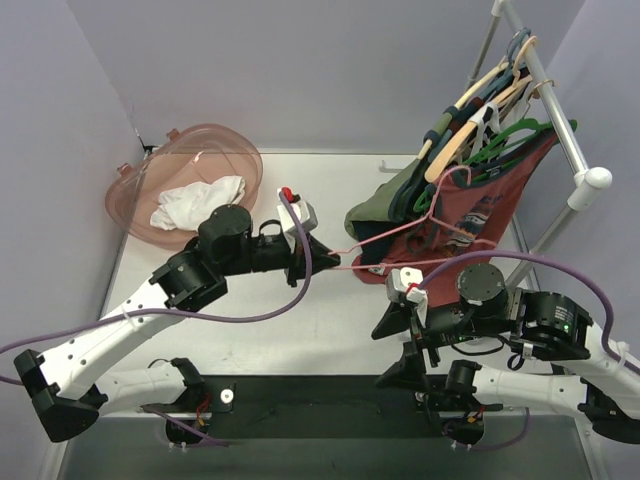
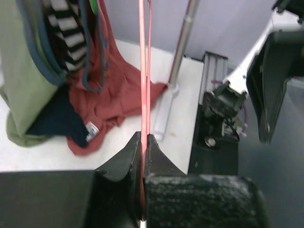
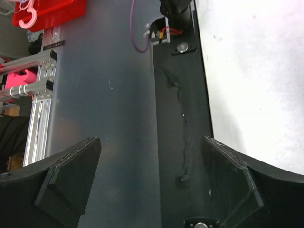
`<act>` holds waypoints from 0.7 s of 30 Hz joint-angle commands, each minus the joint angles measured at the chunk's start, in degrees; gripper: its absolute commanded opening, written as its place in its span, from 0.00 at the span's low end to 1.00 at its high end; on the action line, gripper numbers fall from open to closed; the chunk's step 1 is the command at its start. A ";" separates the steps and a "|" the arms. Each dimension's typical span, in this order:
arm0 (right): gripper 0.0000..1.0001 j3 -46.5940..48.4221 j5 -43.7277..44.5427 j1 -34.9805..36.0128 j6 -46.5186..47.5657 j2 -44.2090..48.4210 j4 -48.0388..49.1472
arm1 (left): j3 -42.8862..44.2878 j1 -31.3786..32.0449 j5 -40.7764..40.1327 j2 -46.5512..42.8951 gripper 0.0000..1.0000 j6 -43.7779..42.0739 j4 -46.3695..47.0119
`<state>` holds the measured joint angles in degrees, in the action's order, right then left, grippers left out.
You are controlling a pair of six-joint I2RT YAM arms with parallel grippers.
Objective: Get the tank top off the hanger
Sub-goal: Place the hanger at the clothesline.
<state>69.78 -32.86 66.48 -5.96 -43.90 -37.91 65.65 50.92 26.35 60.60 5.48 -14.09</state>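
The red tank top [image 1: 482,205] hangs at the right, bunched beside the rack, with its lower part lying on the table [image 2: 114,95]. A thin pink hanger [image 1: 400,236] reaches from my left gripper toward the rack. My left gripper [image 1: 333,260] is shut on the hanger's wire, which runs straight up from between the jaws [image 2: 144,138] in the left wrist view. My right gripper [image 1: 392,350] stands open near the arm bases, apart from the clothes. Nothing is between its fingers [image 3: 151,140], which face the black base plate [image 3: 183,118].
A white rack pole [image 1: 560,130] at the right carries several hangers and garments, among them a green one [image 2: 23,71] and a striped one [image 2: 66,28]. A pink basket [image 1: 236,152] holding a white cloth [image 1: 195,200] sits at the back left.
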 commanded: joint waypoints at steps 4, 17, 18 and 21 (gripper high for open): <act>0.90 -4.21 -3.09 0.93 -1.86 4.17 0.38 | 11.06 1.55 -3.23 9.09 0.00 -2.05 13.21; 0.90 -6.41 -2.82 1.64 -2.83 6.19 0.73 | 29.09 5.68 -1.38 24.12 0.00 -6.88 16.37; 0.90 -6.32 -2.65 1.72 -2.83 6.19 0.73 | 29.88 6.03 -1.74 25.26 0.00 -7.06 16.11; 0.90 -6.06 -2.73 1.64 -2.92 6.37 0.82 | 33.48 7.27 -3.31 27.90 0.00 -7.67 14.71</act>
<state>63.68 -34.57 67.61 -7.97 -38.13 -38.50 92.68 56.55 24.05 86.26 -0.27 -2.98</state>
